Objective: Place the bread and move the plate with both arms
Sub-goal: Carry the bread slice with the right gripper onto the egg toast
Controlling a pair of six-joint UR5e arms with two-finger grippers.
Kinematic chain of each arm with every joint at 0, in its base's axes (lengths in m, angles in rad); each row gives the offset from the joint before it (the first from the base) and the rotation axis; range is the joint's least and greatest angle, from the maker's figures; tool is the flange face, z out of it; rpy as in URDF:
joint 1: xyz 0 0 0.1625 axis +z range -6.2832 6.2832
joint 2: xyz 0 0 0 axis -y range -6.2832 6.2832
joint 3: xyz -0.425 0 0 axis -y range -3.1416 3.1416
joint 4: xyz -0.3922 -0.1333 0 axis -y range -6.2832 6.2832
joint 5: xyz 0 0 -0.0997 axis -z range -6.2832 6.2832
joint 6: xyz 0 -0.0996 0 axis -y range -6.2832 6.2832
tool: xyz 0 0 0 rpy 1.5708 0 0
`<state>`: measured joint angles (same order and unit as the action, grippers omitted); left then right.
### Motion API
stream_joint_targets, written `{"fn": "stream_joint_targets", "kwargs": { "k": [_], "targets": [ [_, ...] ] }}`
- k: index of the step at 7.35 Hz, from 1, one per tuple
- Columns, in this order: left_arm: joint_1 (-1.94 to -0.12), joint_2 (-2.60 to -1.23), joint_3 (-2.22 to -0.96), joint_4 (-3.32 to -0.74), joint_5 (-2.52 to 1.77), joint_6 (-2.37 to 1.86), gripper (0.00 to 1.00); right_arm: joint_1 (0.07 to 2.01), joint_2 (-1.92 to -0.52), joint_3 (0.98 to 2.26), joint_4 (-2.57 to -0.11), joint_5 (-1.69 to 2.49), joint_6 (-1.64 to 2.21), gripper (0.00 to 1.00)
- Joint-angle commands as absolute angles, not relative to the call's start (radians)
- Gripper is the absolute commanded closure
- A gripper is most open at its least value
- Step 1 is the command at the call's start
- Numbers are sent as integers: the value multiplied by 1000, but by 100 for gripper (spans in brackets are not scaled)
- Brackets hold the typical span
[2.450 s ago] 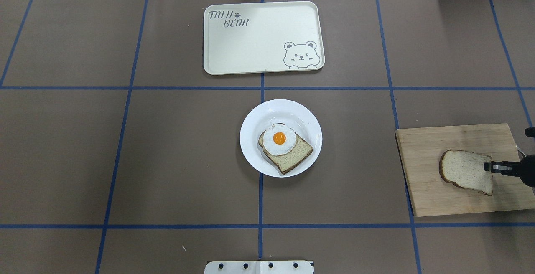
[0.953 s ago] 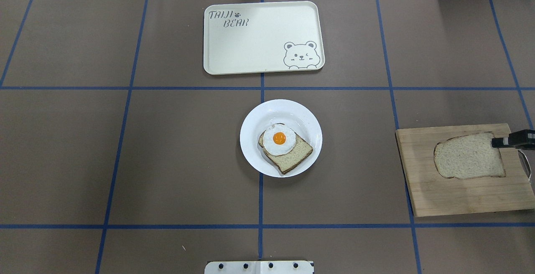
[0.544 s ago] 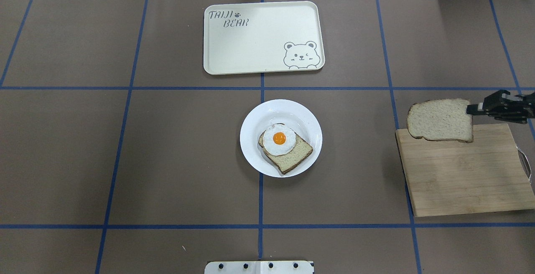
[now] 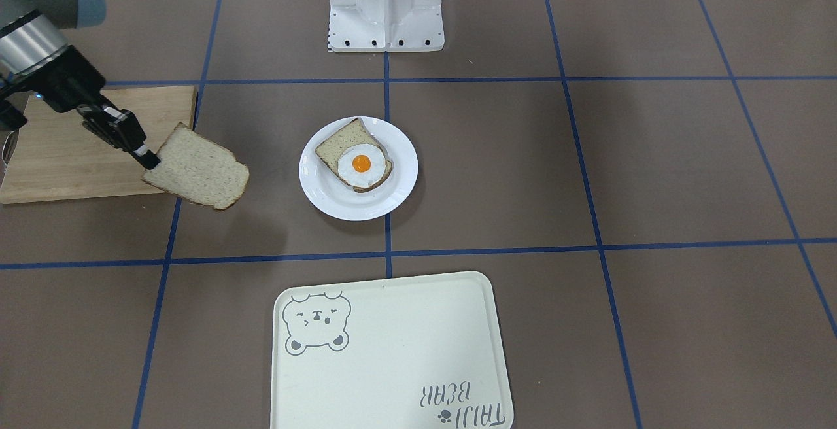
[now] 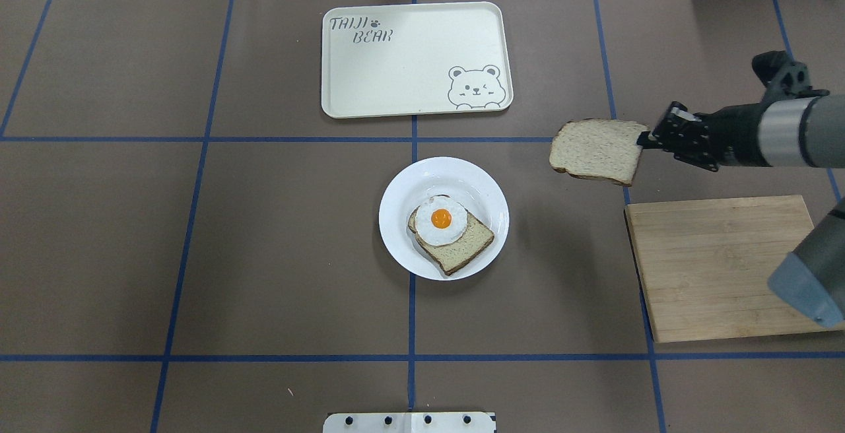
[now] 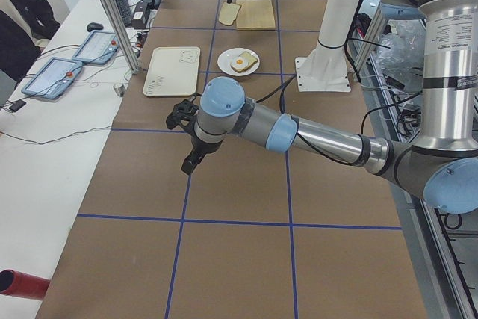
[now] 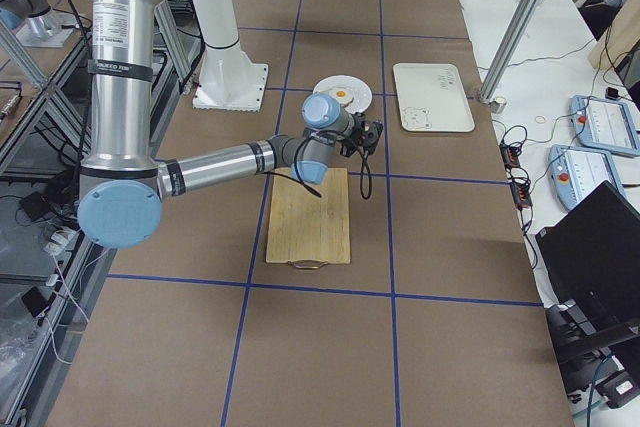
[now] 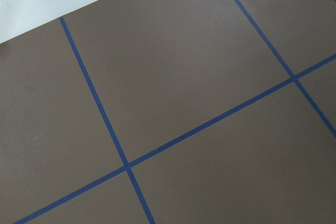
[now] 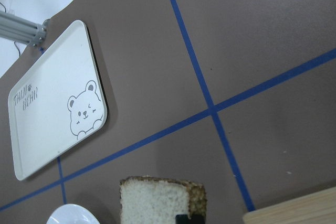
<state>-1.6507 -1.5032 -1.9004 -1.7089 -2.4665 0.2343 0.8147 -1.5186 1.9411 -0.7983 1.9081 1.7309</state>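
The only writing you can read is "TAIJI BEAR", printed in grey with a paw mark in one corner of the cream rectangular tray [image 5: 416, 57]. A winking bear's face is drawn in the opposite corner. That tray lies flat at the far side of the table from the robot, well apart from everything else.

The right gripper [image 5: 645, 140] has its two black fingers closed on one edge of the plain slice of pale speckled bread with a brown crust [image 5: 594, 150]. You see the bread held in the air, roughly level with a slight tilt. It is off the pale wooden cutting board [image 5: 719, 268] and over the blue tape line [image 5: 603, 57] between the board and the round glossy white plate [image 5: 404, 185].

The plate sits at the table's centre, across a single tape line. On it lies a second slice topped with a fried egg [image 5: 441, 220], set toward the robot's and the right arm's side of the plate.

The left gripper [image 6: 190, 160] hangs over the brown table paper [image 5: 264, 255], well apart from plate and tray. It shows only in the side view, so you cannot tell how far it is open.
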Motion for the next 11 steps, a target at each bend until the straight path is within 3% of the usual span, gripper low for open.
{"fn": "stream_joint_targets", "kwargs": {
  "k": [1,5,11],
  "targets": [
    [-1651,-1503,-1896,-1709,-2467,233,1,646,-1354,2000,-1097,1706,1846,100],
    [-1651,-1503,-1885,-1709,-2467,236,1,389,-1215,1996,-1365,1435,2014,100],
    [-1651,-1502,-1887,-1710,-2467,239,1,281,-1181,1931,-1385,1322,2080,100]
  ]
}}
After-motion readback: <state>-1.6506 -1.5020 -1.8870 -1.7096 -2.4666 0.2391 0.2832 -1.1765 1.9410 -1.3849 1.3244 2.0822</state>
